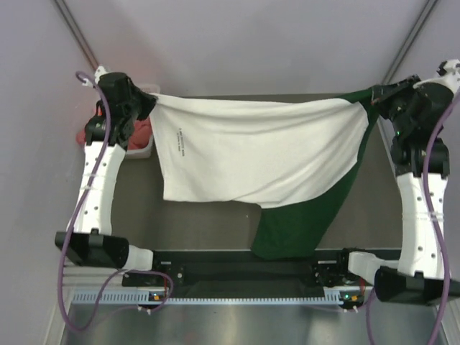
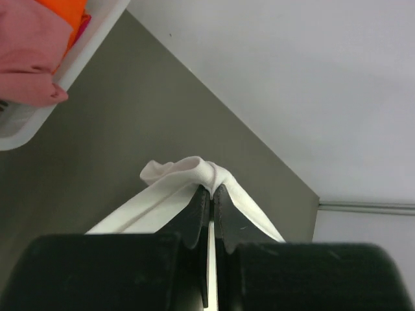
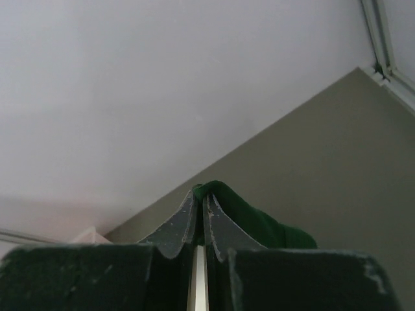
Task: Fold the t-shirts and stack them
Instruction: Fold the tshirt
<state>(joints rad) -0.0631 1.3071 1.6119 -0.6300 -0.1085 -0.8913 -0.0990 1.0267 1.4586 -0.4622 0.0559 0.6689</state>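
**Shirt stretched between both arms**

Top view: the shirt [image 1: 259, 151] is spread over the table [image 1: 208, 226], white side up, with a dark green part drooping at the near right. The left gripper [image 1: 152, 100] pinches its far left corner and the right gripper [image 1: 374, 95] its far right corner.

Left wrist: the jaws are closed tight on a white fold. To the left, a basket [image 2: 39, 110] holds a pink shirt [image 2: 26, 52] and an orange shirt [image 2: 61, 10].

Right wrist: the jaws are closed tight on a green fold.
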